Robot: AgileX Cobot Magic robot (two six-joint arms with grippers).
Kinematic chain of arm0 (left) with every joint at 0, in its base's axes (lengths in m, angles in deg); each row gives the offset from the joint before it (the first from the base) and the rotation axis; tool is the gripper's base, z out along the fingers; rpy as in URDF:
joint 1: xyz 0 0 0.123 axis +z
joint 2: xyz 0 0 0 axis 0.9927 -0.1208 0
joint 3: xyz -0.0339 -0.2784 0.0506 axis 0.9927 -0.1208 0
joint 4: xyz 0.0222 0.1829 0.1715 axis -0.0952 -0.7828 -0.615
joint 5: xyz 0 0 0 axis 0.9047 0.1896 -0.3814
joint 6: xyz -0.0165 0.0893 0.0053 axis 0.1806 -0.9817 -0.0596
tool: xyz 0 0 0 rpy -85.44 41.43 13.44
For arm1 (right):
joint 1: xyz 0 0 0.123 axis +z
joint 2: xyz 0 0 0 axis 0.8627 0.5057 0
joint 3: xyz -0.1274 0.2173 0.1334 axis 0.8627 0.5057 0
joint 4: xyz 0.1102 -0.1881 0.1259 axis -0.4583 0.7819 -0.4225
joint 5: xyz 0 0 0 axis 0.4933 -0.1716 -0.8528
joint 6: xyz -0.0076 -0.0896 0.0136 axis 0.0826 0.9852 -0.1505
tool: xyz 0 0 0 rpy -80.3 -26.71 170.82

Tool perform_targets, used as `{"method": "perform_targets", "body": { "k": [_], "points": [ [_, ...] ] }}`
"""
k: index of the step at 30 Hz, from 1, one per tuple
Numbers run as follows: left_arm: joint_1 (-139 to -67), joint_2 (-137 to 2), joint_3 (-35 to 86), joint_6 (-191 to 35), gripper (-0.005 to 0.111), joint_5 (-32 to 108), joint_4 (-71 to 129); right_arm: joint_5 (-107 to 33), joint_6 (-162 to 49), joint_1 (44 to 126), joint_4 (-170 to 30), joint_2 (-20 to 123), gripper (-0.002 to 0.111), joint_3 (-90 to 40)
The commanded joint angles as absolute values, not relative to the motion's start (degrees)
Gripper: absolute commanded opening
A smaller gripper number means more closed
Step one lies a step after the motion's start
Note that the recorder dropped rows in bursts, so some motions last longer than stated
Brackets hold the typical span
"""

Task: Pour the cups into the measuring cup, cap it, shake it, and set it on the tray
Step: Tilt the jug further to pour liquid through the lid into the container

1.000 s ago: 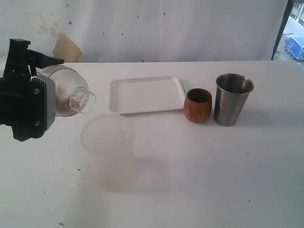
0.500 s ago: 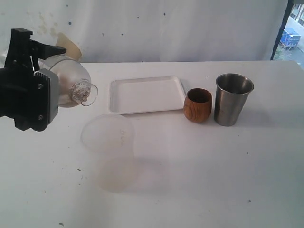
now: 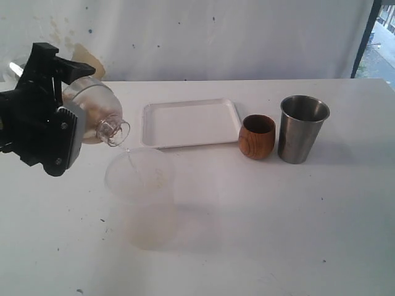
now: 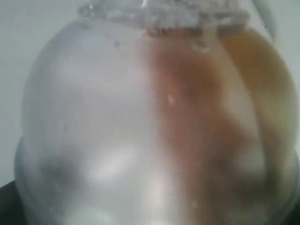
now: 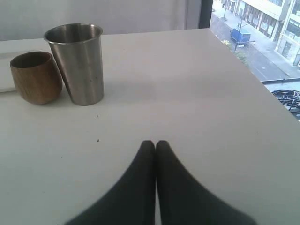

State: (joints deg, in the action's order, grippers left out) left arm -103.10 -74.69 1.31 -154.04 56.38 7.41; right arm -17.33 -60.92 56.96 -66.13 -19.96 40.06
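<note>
**Bottle tipped over the tub, cups untouched**

Left end effector (image 3: 69,102) grips a clear bottle (image 3: 102,117), its neck tilted down over the frosted tub (image 3: 141,203). Right end effector (image 5: 155,145) is pinched closed and empty. Wooden cup (image 3: 257,136) and steel tumbler (image 3: 302,128) stand just right of the tray (image 3: 185,108). Pouring looks to be the step in hand; the next move calls for levelling the bottle cleanly. Faint marks on the tub are unreadable.

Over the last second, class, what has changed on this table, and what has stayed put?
The left hand, gripping the clear round bottle, rose and tipped the bottle's mouth down over the frosted tub. The tray, wooden cup and steel tumbler stayed put.
</note>
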Motion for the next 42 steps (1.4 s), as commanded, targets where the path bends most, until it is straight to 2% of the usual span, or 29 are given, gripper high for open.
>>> {"method": "perform_targets", "body": {
  "k": [1,18,42],
  "points": [
    [-103.34,-74.29,2.03,-157.3,0.0,63.45,11.67,-17.66,-60.86,57.27,-65.77,-20.12,0.0,40.11],
    [-103.34,-76.3,7.32,-166.24,0.0,61.96,14.95,-17.66,-59.52,57.26,-65.77,-20.12,0.0,40.11],
    [-103.34,-76.92,7.38,-174.94,0.0,62.32,10.55,-17.66,-59.62,57.26,-65.77,-20.12,0.0,40.11]
  ]
}}
